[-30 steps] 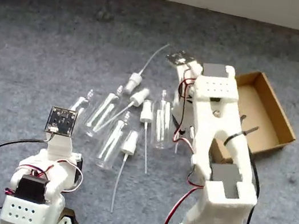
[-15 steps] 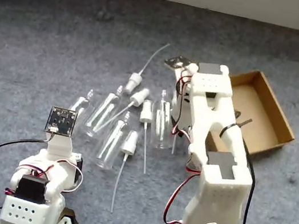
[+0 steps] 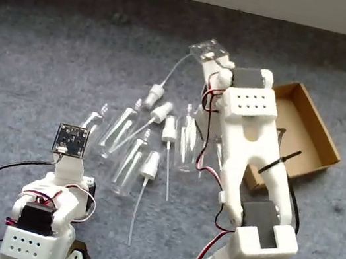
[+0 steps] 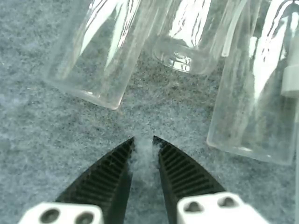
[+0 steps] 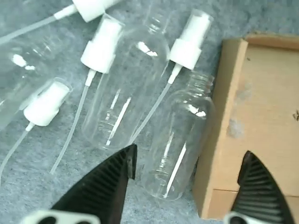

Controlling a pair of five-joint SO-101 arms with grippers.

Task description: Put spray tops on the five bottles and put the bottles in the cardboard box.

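Right wrist view has the right pincer (image 5: 189, 157) spread wide and holding nothing. A clear bottle (image 5: 180, 135) shows between its jaws, lying uncapped on the bench (image 5: 280, 14) just beside the outer wall of the cardboard box (image 5: 224, 121). A second bottle (image 5: 126, 88) lies next out from the box, close against the first, and three loose spray tops (image 5: 189, 39) with long tubes lie among them. Well away from the box, the left pincer (image 4: 143, 140) is narrowed almost to a close and empty, low over the bench near the bases of more bottles (image 4: 93, 46). I judge the task barely started: no bottle seen wears a top, and what shows of the box floor is bare. The next move calls for the right pincer to drop and close squarely on the round, slippery bottle, then hold its neck steady so a tube can be threaded in.
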